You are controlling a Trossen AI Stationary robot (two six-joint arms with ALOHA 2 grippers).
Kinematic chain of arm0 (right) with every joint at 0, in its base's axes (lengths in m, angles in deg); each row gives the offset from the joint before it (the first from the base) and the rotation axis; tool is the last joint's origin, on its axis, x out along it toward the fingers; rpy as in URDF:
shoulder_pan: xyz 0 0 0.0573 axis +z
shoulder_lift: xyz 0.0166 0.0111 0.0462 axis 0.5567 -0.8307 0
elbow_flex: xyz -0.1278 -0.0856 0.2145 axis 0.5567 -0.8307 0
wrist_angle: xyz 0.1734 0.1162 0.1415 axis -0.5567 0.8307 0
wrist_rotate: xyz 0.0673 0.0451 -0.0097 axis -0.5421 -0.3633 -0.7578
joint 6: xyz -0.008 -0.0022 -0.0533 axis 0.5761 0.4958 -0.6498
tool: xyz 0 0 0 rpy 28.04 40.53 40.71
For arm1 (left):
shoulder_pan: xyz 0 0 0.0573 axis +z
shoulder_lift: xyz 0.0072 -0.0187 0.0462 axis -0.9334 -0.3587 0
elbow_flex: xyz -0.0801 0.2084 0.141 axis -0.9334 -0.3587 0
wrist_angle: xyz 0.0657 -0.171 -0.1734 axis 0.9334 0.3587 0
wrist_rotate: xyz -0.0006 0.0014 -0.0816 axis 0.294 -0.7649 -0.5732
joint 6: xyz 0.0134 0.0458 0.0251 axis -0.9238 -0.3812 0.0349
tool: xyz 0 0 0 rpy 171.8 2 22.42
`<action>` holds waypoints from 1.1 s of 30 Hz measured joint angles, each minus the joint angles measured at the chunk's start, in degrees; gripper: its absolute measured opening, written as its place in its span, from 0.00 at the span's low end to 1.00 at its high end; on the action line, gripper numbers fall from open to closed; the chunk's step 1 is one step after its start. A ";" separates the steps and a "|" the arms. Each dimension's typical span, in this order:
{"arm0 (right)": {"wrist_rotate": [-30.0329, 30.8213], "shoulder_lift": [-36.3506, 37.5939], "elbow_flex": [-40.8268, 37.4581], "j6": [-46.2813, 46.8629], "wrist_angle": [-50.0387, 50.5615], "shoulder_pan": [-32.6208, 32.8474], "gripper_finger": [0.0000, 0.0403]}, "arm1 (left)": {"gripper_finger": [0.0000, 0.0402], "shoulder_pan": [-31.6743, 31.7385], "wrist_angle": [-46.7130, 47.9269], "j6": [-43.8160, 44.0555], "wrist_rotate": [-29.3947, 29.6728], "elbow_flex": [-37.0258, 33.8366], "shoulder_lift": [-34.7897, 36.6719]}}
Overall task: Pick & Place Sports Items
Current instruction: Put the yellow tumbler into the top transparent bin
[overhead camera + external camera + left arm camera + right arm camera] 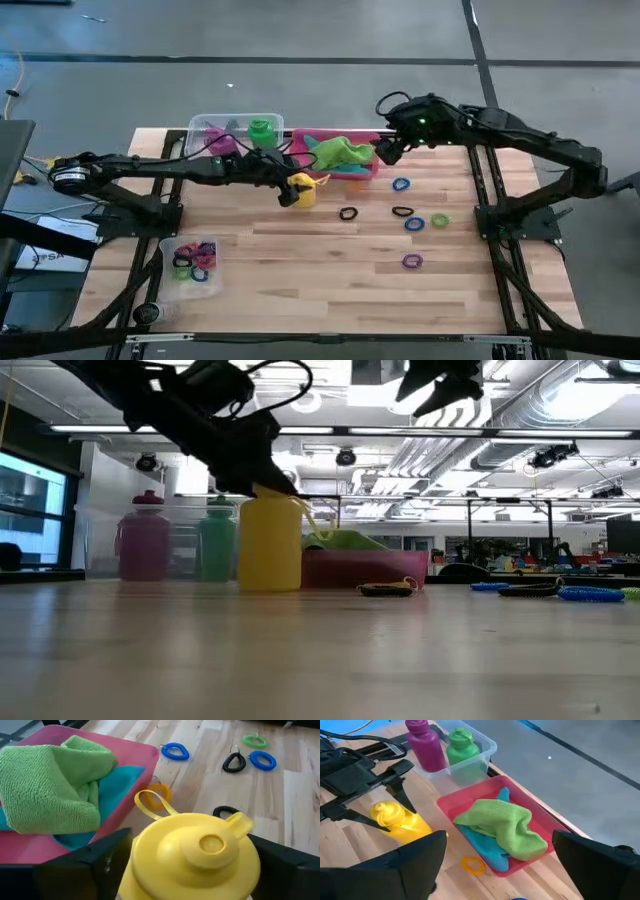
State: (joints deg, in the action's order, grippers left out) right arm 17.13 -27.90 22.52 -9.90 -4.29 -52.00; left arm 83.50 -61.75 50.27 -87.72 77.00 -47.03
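Left claw (395,802) straddles the yellow bottle (303,188), fingers apart, grip unconfirmed; bottle stands upright on the desk (300,290) beside the pink tray (540,827). Right claw (388,150) hovers spread above the tray.

A pale wooden table (300,280) stands on a grey floor (300,40). At its far edge a clear plastic tub (200,126) sits touching a pink rectangular tray (362,172) (side by side). A second clear tub (170,248) lies near the front left corner.
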 joint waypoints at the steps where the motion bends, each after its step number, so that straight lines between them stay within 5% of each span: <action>1: 0.00 0.00 0.00 0.01 0.00 0.00 0.73 | 0.61 0.00 0.00 0.00 0.00 0.00 0.00; 18: -0.02 0.00 0.00 0.02 0.07 0.04 0.73 | 0.51 0.00 -0.07 6.20 0.02 0.00 1.82; 33: -0.04 0.00 0.00 0.00 2.38 0.04 0.73 | 0.51 -0.02 1.34 6.32 6.23 0.00 22.71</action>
State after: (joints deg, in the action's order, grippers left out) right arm 17.09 -27.90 22.52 -9.90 -1.91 -51.96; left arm 83.48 -60.40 56.59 -81.49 77.00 -24.33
